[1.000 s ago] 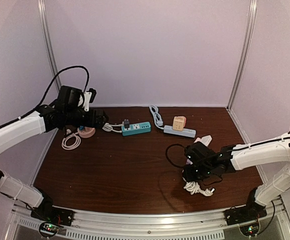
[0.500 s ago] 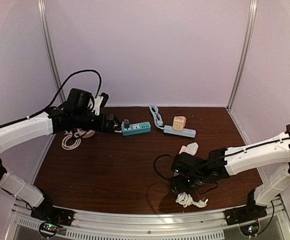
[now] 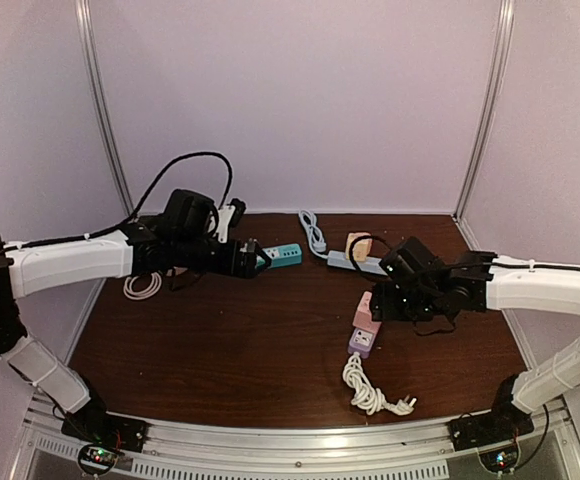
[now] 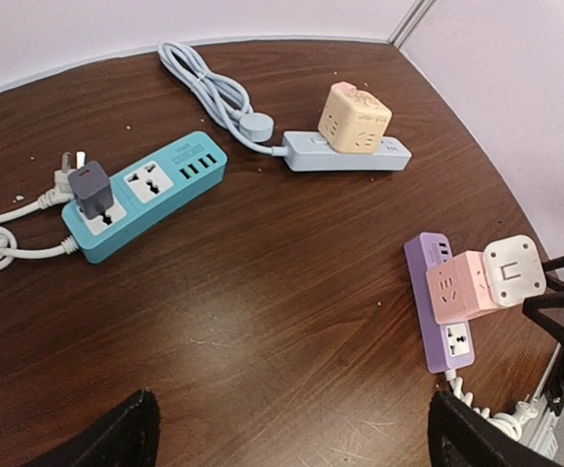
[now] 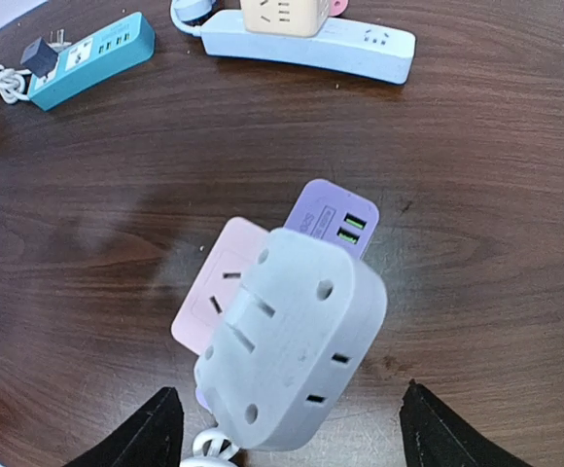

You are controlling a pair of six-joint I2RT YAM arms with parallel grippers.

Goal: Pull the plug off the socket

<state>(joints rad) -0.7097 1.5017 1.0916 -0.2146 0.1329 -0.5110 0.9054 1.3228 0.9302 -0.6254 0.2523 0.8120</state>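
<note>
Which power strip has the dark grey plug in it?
The teal strip, leftmost, with the grey plug at its corded end. The pale blue strip carries a yellow cube, the purple strip a pink cube.

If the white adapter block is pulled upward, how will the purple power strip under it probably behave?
The purple plastic power strip looks light, so it may lift with the white adapter block and pink cube adapter stacked on it. Its coiled white cable seems floppy and would probably drag. The stack looks top-heavy; a sideways push might tip it.
</note>
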